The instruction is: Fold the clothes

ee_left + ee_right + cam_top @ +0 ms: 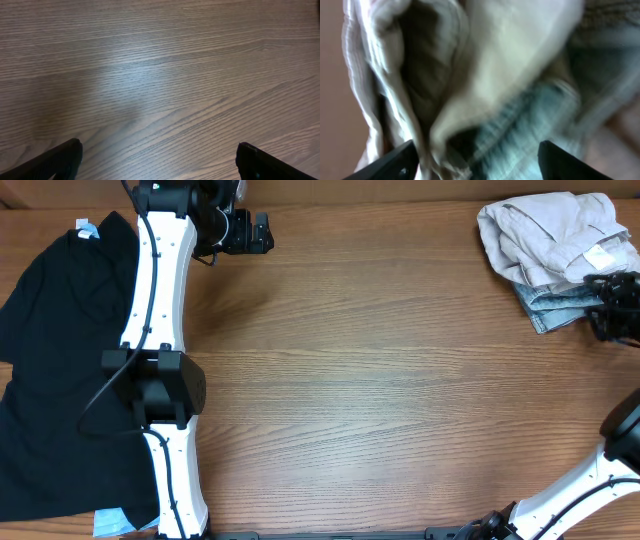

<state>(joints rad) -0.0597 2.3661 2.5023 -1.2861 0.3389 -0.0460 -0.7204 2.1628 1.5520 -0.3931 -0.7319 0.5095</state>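
**Soft heap at the far right — take it by the waistband**

My right gripper [476,162] hangs over the pile with its jaws spread: cloth lies between them, nothing pinched. The cream shorts [550,235] lie crumpled on top of the denim shorts [553,308] at the far right corner of the table [380,380]. The black top [50,370] sprawls along the left edge, partly under my left arm. My left gripper [262,230] is spread wide too, over bare wood. I judge the cream cotton light, limp and quick to sag — the thicker waistband should give the firmest hold. The wood-grain surface looks smooth, so cloth should slide. The middle offers room to spread it.
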